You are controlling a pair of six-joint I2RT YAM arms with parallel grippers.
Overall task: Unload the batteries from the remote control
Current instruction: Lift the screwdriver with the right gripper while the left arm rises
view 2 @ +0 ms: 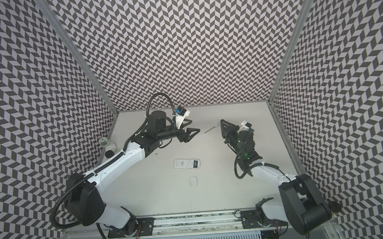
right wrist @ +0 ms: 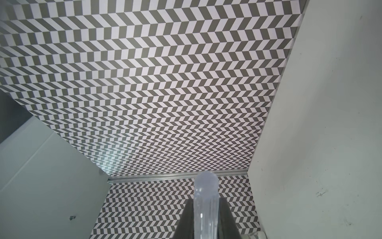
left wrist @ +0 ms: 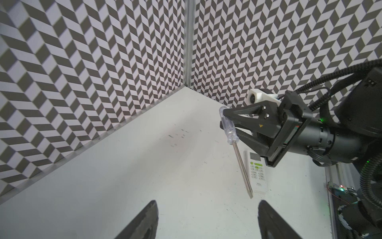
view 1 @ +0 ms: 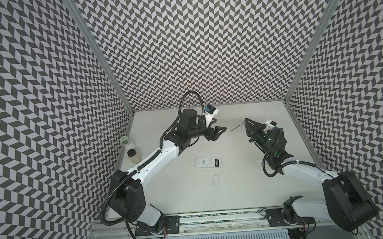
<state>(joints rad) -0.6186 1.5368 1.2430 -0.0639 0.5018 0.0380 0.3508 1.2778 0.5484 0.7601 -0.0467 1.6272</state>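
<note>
A white remote control lies face down mid-table. The compartment at its right end is open, and dark batteries show inside. My left gripper hovers behind the remote control, open and empty. It faces my right gripper, which is shut on the clear handle of a screwdriver. The screwdriver's metal shaft points towards the left gripper.
A clear cover piece lies just in front of the remote control. A second white remote, face up, lies under the right arm. Two jars stand by the left wall. Patterned walls close off three sides.
</note>
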